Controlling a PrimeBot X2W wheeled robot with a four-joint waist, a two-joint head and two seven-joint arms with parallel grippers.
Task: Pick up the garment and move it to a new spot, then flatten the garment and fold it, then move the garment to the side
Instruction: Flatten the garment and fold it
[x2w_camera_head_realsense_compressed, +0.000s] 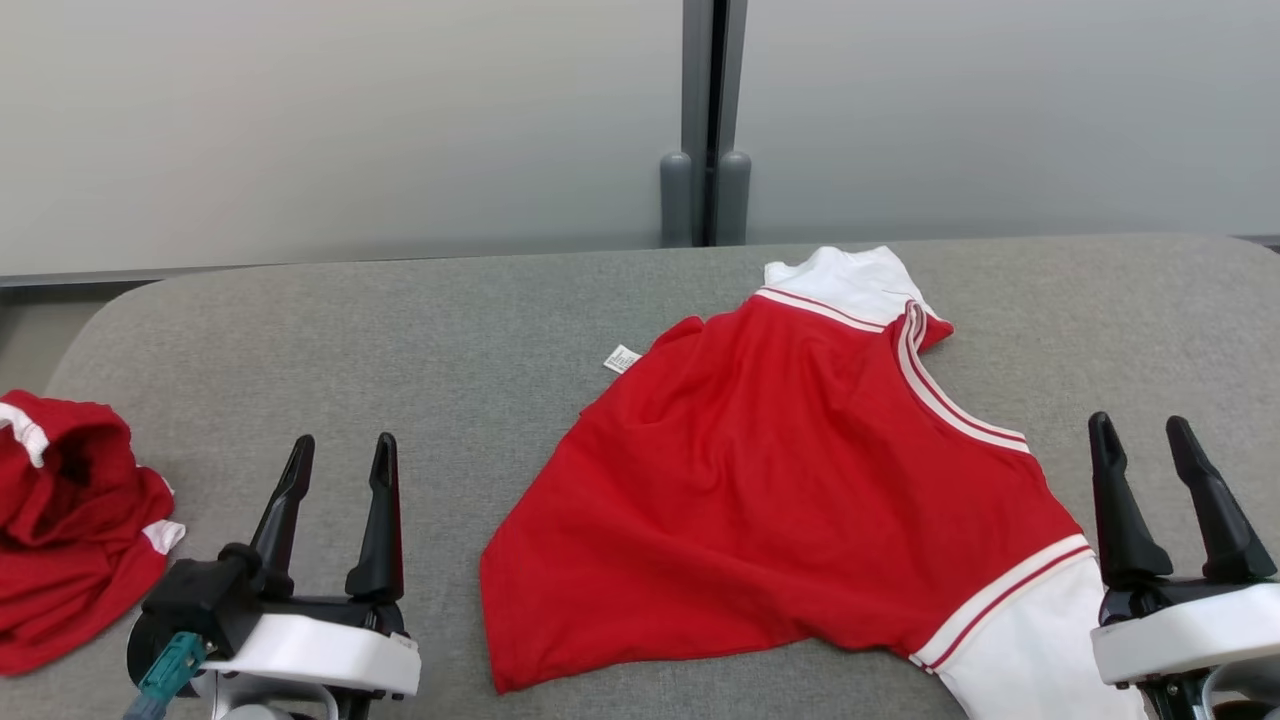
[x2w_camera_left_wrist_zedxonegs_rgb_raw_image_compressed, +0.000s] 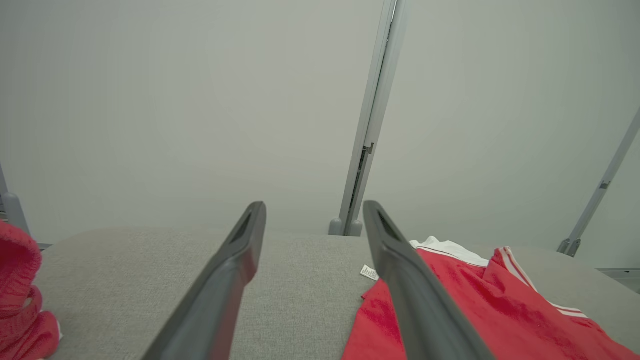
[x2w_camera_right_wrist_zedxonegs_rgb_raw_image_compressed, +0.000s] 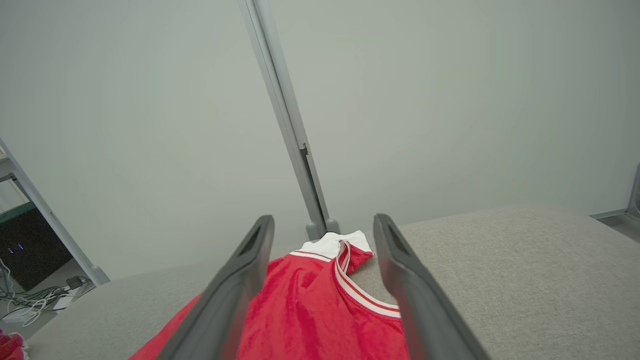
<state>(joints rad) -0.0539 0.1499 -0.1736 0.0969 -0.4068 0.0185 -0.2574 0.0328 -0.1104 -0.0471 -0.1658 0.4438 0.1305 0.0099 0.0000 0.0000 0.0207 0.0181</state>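
Red garment (x2w_camera_head_realsense_compressed: 780, 480) lay rumpled on the table (x2w_camera_head_realsense_compressed: 400, 330); left gripper (x2w_camera_head_realsense_compressed: 342, 445) and right gripper (x2w_camera_head_realsense_compressed: 1140, 425) gaped, empty. Pinching its far sleeve (x2w_camera_head_realsense_compressed: 850, 280), seemingly folded under, could bunch the layers.

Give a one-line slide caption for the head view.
Open left gripper and right gripper flank a red-and-white shirt lying on the grey surface; a second red garment lies crumpled left.

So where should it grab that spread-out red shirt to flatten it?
Probably the near hem corner of the red shirt, coming in from the side of the left gripper: that corner lies flat and free at the cloth's edge.
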